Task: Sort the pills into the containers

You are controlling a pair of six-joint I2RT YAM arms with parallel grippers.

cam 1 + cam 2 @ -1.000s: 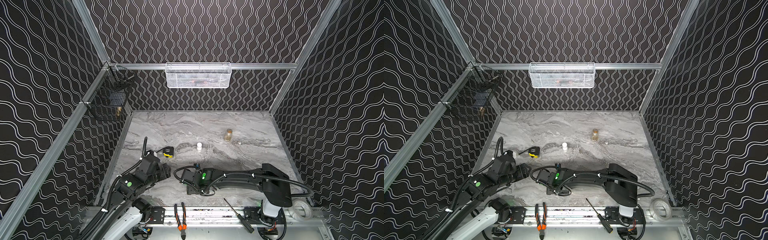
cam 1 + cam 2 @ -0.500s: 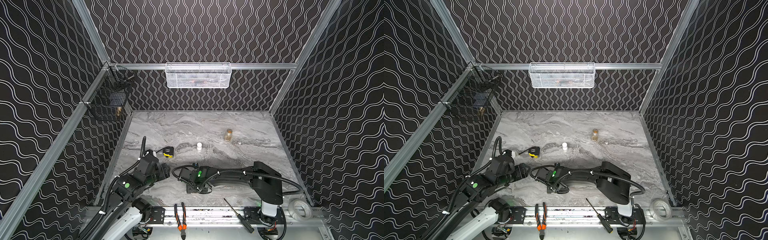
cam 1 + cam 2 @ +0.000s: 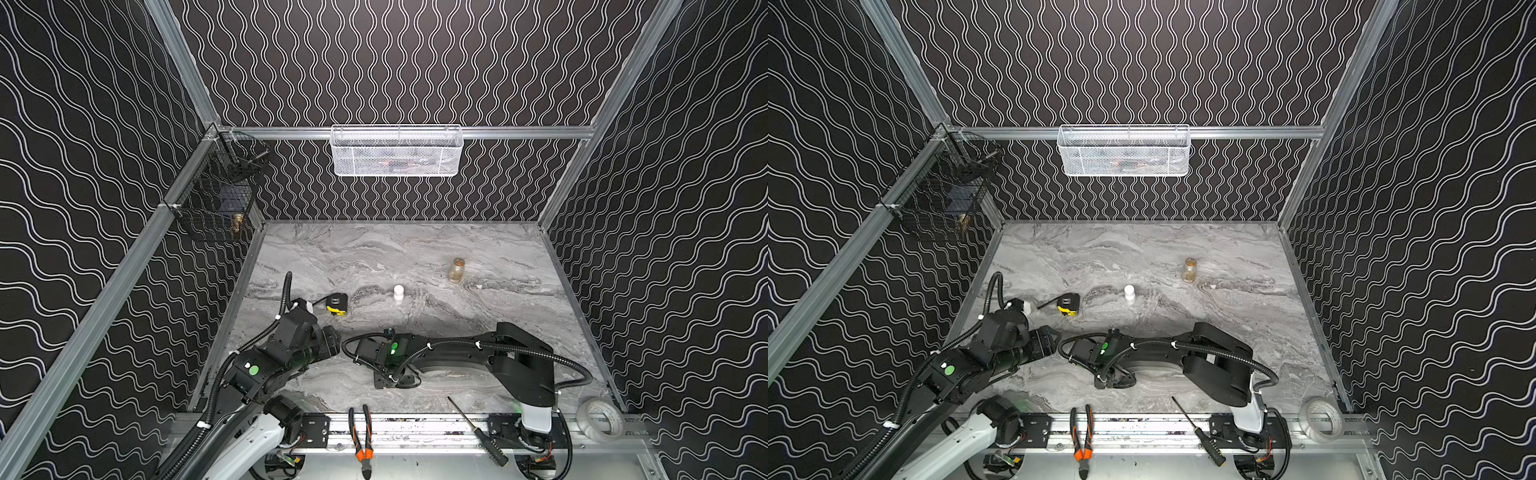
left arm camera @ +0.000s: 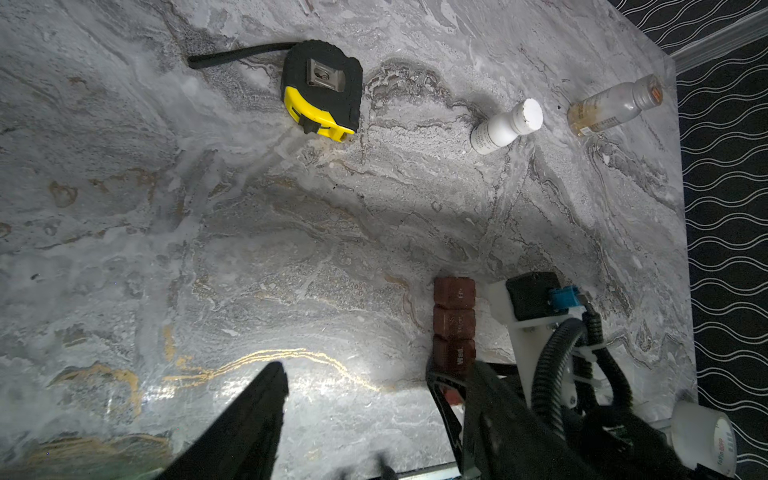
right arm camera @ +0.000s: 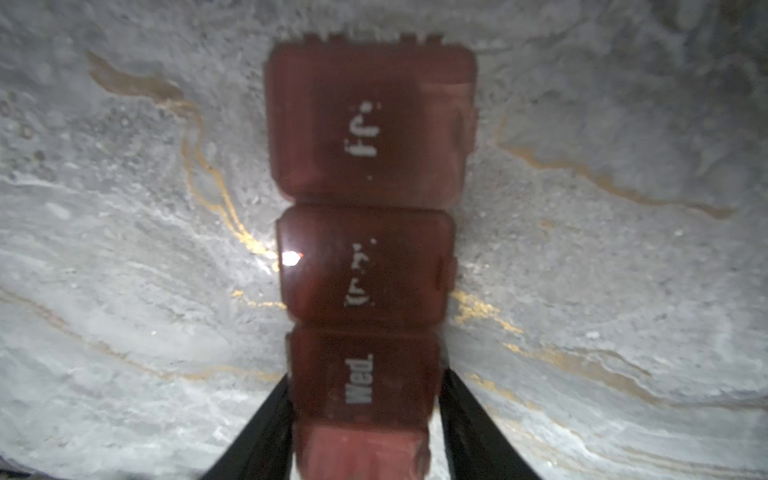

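The containers (image 5: 365,257) are a dark reddish-brown strip of joined lidded compartments with white marks, lying flat on the marble table (image 3: 415,257). My right gripper (image 5: 365,378) is shut on the containers (image 4: 454,324), one black finger pressed against each long side near the compartment marked "Wed". In both top views this gripper (image 3: 392,379) (image 3: 1115,380) sits low at the table's front middle and hides the strip. My left gripper (image 4: 374,399) is open and holds nothing. It hovers just left of the right one (image 3: 332,345). No pills show.
A yellow-black tape measure (image 3: 337,303), a small white bottle (image 3: 398,293) and a clear amber bottle (image 3: 456,270) stand behind the arms. Pliers (image 3: 360,432), a screwdriver (image 3: 478,432) and a tape roll (image 3: 599,417) lie along the front rail. Baskets hang on the back (image 3: 397,151) and left (image 3: 216,199) walls.
The right gripper's jaws have narrowed onto the strip and its arm has shifted a little to the left. The left arm has barely moved.
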